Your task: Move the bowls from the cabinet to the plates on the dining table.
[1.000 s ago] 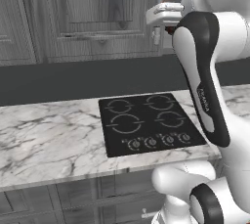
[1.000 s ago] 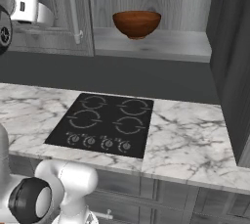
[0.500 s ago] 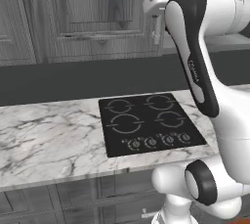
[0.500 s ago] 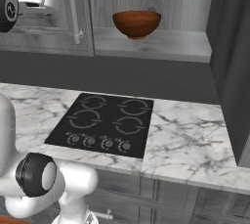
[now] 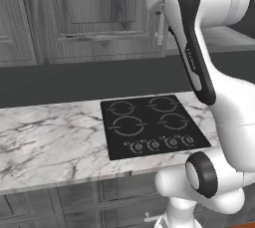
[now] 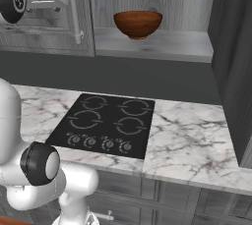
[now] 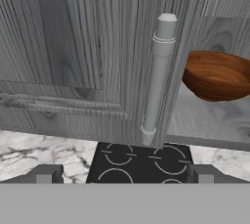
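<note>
Cabinet (image 6: 157, 47) shelf: brown bowl (image 6: 138, 23) (upright)

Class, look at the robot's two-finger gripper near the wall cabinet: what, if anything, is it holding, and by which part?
Nothing. The gripper is open and empty, facing the cabinet door's vertical metal bar handle. The glossy reddish-brown wooden bowl sits untouched on the open cabinet shelf.
</note>
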Robot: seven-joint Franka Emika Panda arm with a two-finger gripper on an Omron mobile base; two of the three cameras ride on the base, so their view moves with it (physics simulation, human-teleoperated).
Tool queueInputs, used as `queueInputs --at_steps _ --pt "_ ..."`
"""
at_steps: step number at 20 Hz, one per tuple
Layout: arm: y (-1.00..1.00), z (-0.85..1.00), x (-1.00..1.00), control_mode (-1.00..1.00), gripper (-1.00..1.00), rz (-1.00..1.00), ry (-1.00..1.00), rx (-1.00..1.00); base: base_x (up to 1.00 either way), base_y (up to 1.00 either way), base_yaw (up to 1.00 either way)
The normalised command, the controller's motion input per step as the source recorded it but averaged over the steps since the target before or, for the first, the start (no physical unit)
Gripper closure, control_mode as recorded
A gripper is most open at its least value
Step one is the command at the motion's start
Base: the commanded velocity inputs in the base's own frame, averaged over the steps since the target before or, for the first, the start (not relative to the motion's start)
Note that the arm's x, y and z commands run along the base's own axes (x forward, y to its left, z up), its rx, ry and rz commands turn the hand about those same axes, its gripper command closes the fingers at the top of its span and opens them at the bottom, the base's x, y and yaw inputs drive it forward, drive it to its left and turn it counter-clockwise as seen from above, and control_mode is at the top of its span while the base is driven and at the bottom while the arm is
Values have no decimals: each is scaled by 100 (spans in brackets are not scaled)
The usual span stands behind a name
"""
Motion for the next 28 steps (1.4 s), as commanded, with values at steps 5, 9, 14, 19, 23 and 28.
queueInputs --at_steps 5,9,14,19,23,28 --pt "-17 -2 17 -100 -100 0 -4 0 0 0 0" --pt "-10 -10 11 -100 -100 2 -8 0 0 0 0" --pt "-7 -17 10 -100 -100 3 -12 0 0 0 0" --pt "-3 -16 13 -100 -100 3 -13 0 0 0 0" --pt "-6 -2 27 -100 -100 1 -9 0 0 0 0" --pt "-8 0 41 -100 -100 0 -3 0 0 0 0"
